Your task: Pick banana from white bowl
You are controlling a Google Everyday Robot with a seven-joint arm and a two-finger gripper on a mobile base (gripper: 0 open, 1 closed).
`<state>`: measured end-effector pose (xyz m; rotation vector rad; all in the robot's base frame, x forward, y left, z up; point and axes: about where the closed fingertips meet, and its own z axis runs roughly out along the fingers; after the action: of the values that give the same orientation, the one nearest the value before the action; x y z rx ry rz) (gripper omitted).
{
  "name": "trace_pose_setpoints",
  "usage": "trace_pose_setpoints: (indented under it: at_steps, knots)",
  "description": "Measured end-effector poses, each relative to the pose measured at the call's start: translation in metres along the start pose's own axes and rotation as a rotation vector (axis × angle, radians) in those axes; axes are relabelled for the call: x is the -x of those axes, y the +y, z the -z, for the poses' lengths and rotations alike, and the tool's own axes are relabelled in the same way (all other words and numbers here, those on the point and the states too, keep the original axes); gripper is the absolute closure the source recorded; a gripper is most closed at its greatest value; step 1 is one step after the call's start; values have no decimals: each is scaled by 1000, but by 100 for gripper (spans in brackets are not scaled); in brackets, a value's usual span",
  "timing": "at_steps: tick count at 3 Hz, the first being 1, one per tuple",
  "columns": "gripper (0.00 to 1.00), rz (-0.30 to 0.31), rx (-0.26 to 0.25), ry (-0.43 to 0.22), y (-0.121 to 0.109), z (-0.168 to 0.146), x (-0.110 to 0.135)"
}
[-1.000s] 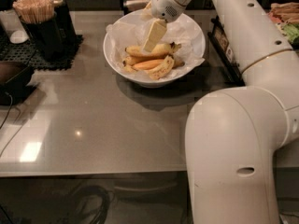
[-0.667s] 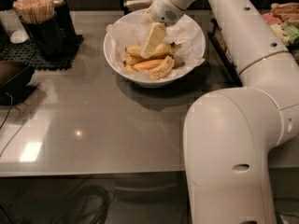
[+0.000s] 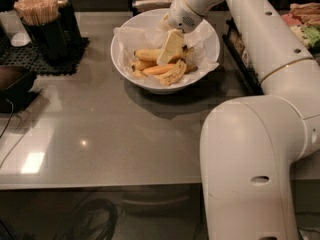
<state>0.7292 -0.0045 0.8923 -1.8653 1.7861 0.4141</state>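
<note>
The white bowl point(image 3: 119, 64), lined with crinkled white paper, stands at the back middle of the grey table. Several bananas lie in it. The long speckled yellow banana point(image 3: 146, 54) lies across the far side. A slim orange-tinted one point(image 3: 157, 70) and a short stubby speckled one point(image 3: 174, 74) lie nearer the front. My gripper point(image 3: 170, 48) reaches down into the bowl from the upper right. Its cream tip rests on or just over the right half of the long banana and hides that part.
A black holder of wooden sticks point(image 3: 42, 24) stands on a black mat point(image 3: 30, 59) at the back left. A dark object point(image 3: 14, 84) with a cable sits at the left edge. A tray of food point(image 3: 304, 30) is at the far right. My arm's body point(image 3: 250, 169) fills the lower right.
My gripper has moved down and slightly right, deeper into the bowl, onto the bananas. The bananas and bowl have not visibly moved.
</note>
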Motion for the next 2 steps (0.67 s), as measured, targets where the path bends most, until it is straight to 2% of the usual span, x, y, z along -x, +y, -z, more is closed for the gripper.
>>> trace_pose_setpoints:
  at_steps: [1,2]
  knots:
    - [15,10,-41,23,-4,21,-2]
    - [11,41,-123,28,-10,60,9]
